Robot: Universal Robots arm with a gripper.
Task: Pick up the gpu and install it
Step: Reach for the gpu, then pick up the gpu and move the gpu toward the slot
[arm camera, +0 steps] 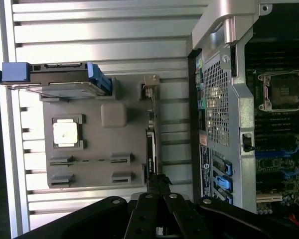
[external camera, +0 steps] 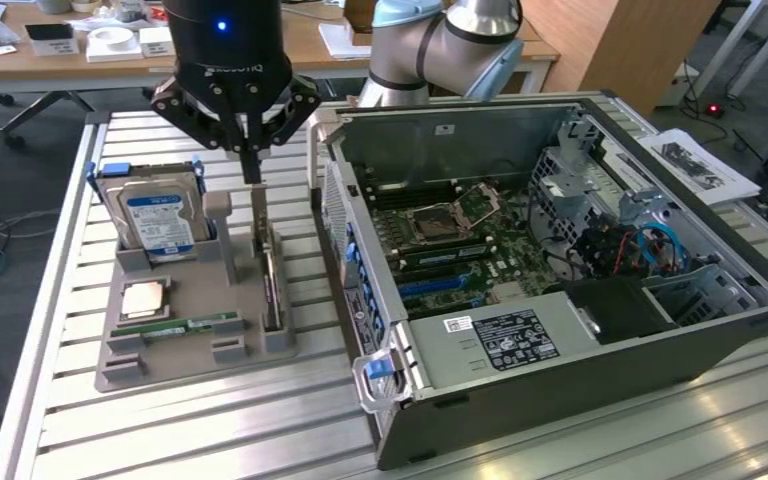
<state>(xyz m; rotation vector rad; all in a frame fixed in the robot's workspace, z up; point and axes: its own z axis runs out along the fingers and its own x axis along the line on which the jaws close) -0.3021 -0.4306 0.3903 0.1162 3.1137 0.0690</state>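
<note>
gpu (external camera: 272, 285): stands on edge in a slot of the grey holder tray (external camera: 177, 355), beside the open computer case (external camera: 704, 340).
Gripper (external camera: 248, 160): directly above, closed just above the card's top edge, not holding it.
Handling: lift straight; tilting would likely bind it in the slot.

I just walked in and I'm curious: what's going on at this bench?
A robot arm's gripper is over the grey holder, closed just above the top edge of the gpu, not holding it. The gpu stands on edge in its slot and is not yet lifted out. A hard drive sits in the same holder. The open PC case lies beside it, on the exterior view's right, with its motherboard exposed.
</note>
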